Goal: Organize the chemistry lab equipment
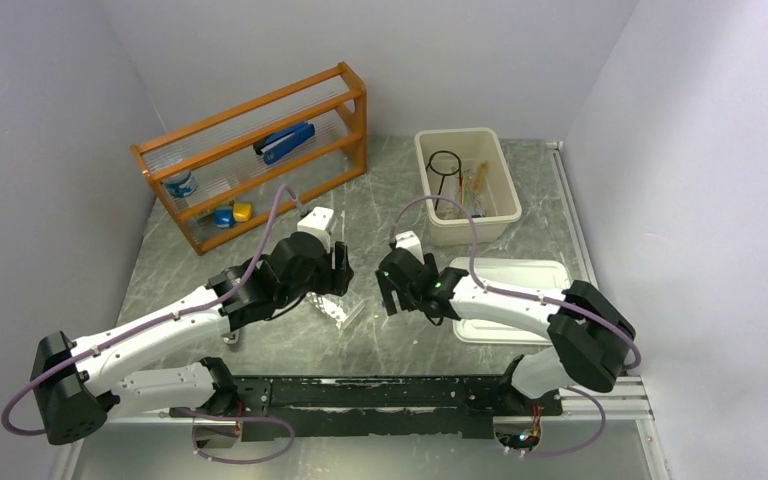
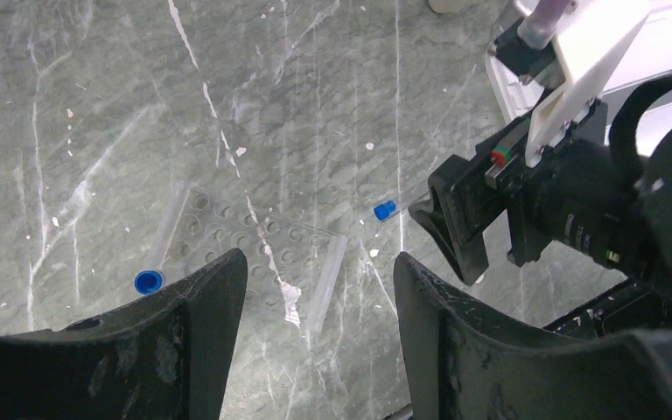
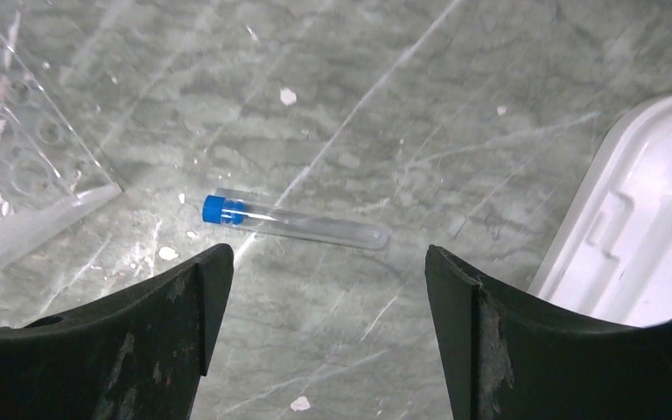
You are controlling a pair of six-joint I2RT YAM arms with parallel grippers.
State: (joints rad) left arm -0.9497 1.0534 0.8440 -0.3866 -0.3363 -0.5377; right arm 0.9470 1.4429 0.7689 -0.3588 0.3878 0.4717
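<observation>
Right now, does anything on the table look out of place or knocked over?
Yes. One blue-capped tube lies loose on the table below the open right tool. A second tube stands in the clear rack. The rack itself seems to lie flat, with one tube standing in it.

Clear plastic tube (image 3: 302,224), glossy marbled tabletop (image 3: 402,105), scuffed matt-black fingers (image 3: 122,350).

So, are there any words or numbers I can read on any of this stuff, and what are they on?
Nothing here can be read as a word, number or sign.
blue-and-white pot on the wooden shelf: may have a label, but it is too small and blurred to read.
blue-capped tube: no writing shows.
clear rack: no writing shows.
</observation>
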